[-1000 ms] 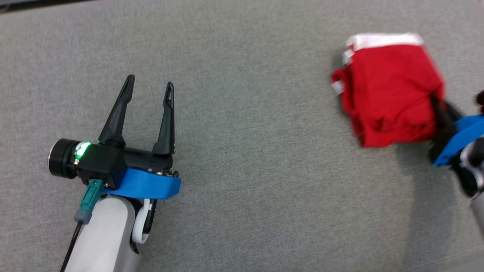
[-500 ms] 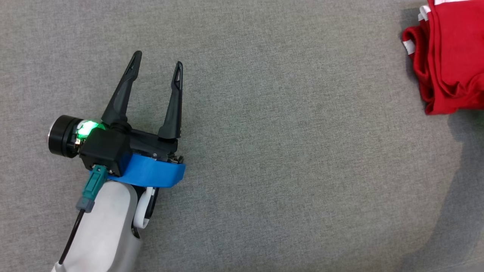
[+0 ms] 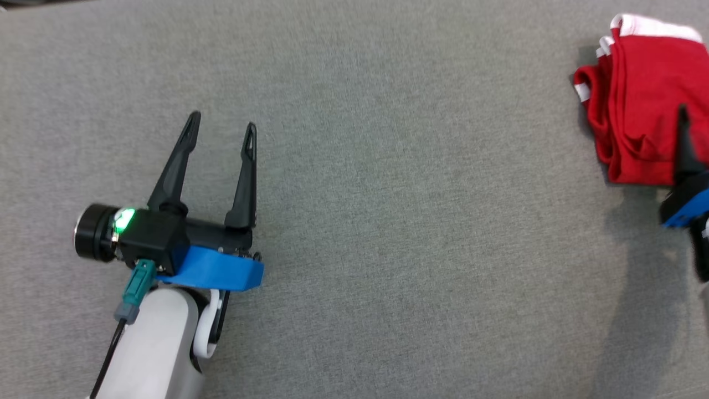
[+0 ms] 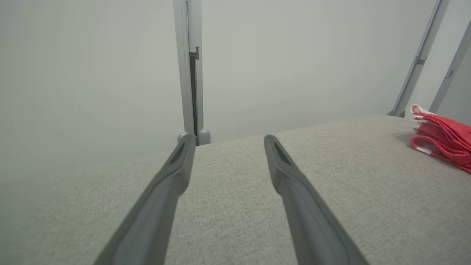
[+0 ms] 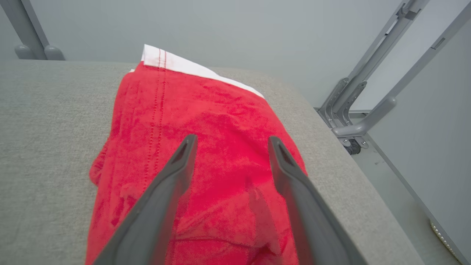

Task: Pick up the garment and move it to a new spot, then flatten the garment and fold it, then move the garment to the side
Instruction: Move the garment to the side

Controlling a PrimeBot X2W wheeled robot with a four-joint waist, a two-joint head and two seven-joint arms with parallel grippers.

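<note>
Two grippers stand over a grey fabric-covered table (image 3: 388, 166). Left gripper (image 3: 221, 119): positioned at the near left of the table, fingers pointing toward the far side, jaws spread wide with only bare grey fabric between them. The left wrist view confirms this condition: the left gripper (image 4: 229, 139) has both fingers parted and grasps nothing. A green indicator light (image 3: 123, 220) is lit on the body of this gripper. Red garment (image 3: 637, 100): folded into a compact stack with white bands at its far edge and along its left side, lying flat at the far right of the table, well apart from the left gripper. In the left wrist view the garment (image 4: 445, 136) appears at the right edge as a low layered pile resting on the grey fabric. Right gripper (image 5: 232, 138): located at the near side of the garment (image 5: 206, 110), fingers aimed across the red cloth toward the white band, jaws released and spread apart, with no fold of cloth pinched between them. One of its fingers (image 3: 686, 149) shows in the head view, overlapping the near right part of the garment. Whether the fingertips touch the cloth cannot be determined. Grey metal frame posts (image 4: 191, 73) rise beyond the far edge of the table.
</note>
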